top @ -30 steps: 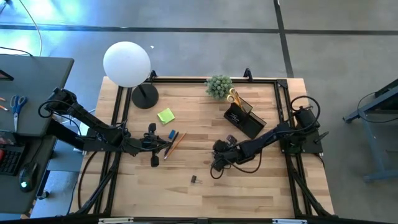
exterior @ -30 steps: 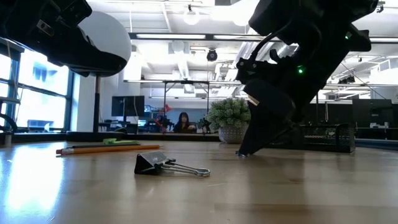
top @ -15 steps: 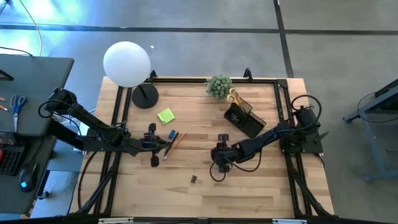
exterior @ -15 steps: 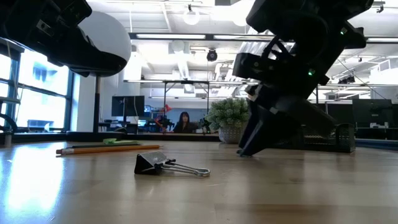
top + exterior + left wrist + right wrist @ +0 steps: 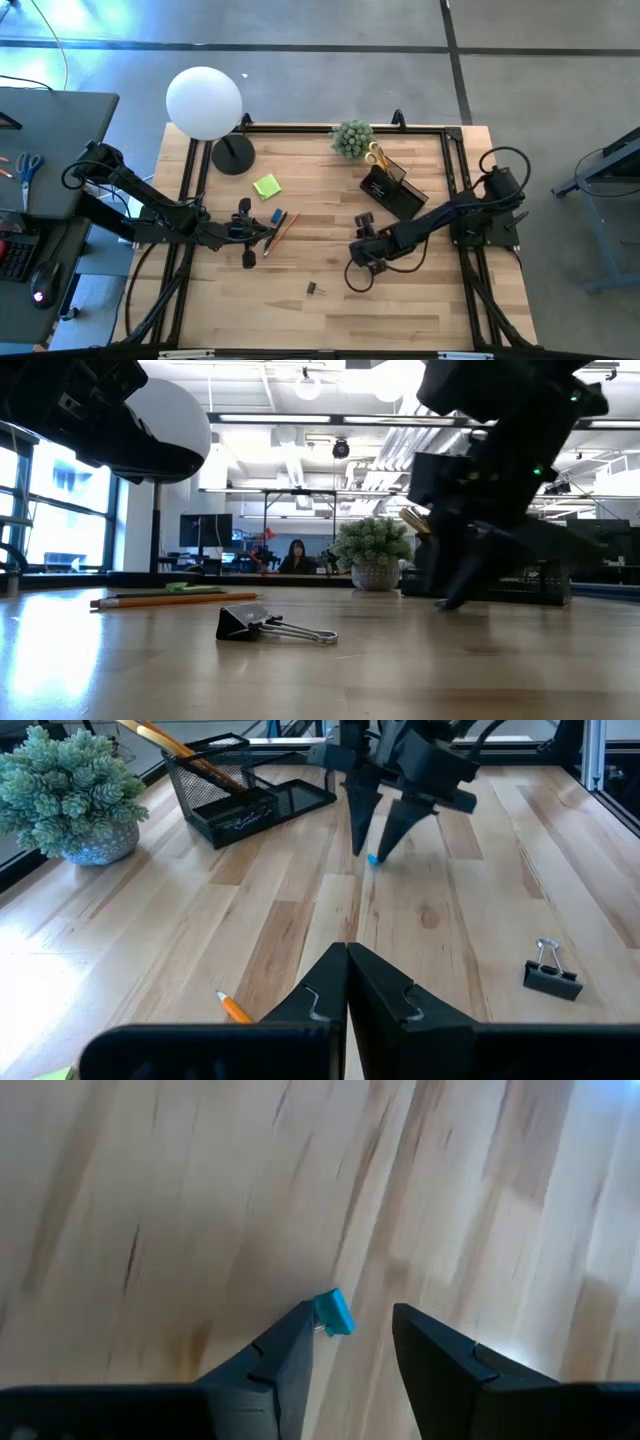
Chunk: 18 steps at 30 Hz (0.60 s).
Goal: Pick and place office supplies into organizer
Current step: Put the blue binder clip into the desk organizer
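- Your right end effector (image 5: 345, 1342) points down at the middle of the wooden counter (image 5: 400, 310), its fingers partly spread with a gap between them. A small blue block (image 5: 333, 1313) sits at the tip of one finger, touching it; you cannot tell whether it is gripped or only resting against that finger.
- Your left wrist camera shows that same end effector (image 5: 382, 848) from across the counter, both fingertips angled toward the blue piece on the wood.
- Your left end effector (image 5: 347, 972) has its fingers pressed fully together with nothing between them, hovering over the counter's left half, near an orange pencil (image 5: 281, 229).
- Just beyond your right end effector, the black mesh organizer (image 5: 390, 190) stands near the counter's far edge with yellow-handled scissors (image 5: 376, 156) upright inside, beside a small potted plant (image 5: 351, 138).
- A lime-green sticky-note pad (image 5: 266, 186) lies near the lamp base (image 5: 232, 155).
- One black binder clip (image 5: 245, 623) rests on the near part of the counter, well apart from both arms.
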Available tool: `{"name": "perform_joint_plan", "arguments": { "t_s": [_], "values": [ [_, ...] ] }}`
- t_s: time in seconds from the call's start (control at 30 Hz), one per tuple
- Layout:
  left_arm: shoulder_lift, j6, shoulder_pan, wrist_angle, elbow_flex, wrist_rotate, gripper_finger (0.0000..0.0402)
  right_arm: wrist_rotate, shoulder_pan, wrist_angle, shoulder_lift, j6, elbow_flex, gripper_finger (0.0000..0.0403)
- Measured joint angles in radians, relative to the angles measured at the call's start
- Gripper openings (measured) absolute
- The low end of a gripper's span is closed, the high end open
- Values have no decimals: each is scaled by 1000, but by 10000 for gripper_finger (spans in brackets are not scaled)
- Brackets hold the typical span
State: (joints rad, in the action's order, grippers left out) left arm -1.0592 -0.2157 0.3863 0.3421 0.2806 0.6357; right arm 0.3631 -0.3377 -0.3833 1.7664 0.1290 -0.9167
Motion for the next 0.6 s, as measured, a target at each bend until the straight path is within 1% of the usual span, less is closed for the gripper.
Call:
{"name": "perform_joint_plan", "arguments": {
  "t_s": [0.1,0.2,0.37,0.5,0.6],
  "values": [
    [0,0,0,0,0,0,1,-36,-7,-31,-15,-17,0,137],
    [0,0,0,0,0,0,1,-71,-15,-24,-16,-53,2,137],
    [0,-1,0,1,0,0,1,-70,-28,-9,-9,-128,5,137],
    [0,-2,0,1,0,0,1,-63,-39,-6,-8,-133,5,137],
    [0,-2,0,1,0,0,1,-57,-44,-6,-7,-146,6,127]
  ]
}}
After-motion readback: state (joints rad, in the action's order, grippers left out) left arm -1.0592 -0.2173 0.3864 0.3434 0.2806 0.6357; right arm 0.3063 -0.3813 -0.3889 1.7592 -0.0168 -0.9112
